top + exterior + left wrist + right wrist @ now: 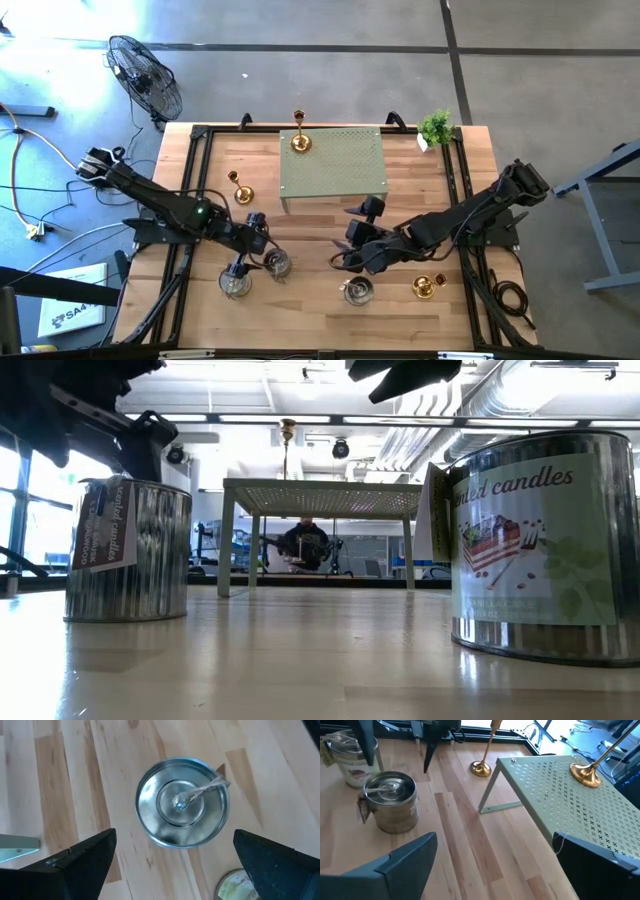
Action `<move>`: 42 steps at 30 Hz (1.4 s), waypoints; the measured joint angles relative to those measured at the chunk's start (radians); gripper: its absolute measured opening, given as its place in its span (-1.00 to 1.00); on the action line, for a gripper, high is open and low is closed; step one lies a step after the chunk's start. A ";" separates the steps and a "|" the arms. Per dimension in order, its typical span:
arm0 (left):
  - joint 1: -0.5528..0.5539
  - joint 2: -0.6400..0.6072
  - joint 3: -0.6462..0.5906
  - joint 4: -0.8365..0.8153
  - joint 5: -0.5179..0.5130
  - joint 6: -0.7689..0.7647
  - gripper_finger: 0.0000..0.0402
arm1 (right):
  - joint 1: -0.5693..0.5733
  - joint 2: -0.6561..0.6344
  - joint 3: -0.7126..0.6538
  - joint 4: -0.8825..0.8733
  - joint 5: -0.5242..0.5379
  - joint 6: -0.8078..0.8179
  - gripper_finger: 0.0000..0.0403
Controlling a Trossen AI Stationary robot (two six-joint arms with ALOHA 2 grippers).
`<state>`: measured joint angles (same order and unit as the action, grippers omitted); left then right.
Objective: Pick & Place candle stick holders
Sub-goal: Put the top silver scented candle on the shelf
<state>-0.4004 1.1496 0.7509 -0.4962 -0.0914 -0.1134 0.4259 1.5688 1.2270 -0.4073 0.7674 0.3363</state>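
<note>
Two dark fingers [395, 870] fill the bottom corners, spread wide. A silvery tin [390, 802] stands at left, another [350, 762] at upper left. One gold holder [587, 770] rests on the perforated stand [570, 810]; another [482, 765] stands beside it.

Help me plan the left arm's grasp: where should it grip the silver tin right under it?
Across the round rim of the silver tin, from straight above. It stands upright with its lid on, and the open left gripper is still above and to one side of it, so closing on opposite walls looks simplest.
</note>
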 joint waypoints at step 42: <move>0.001 0.346 0.187 -0.044 0.209 0.025 0.97 | 0.000 0.000 0.000 0.000 -0.027 0.003 0.94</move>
<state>-0.3995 1.4954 0.9382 -0.5401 0.1175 -0.0879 0.4259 1.5688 1.2270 -0.4072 0.7406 0.3393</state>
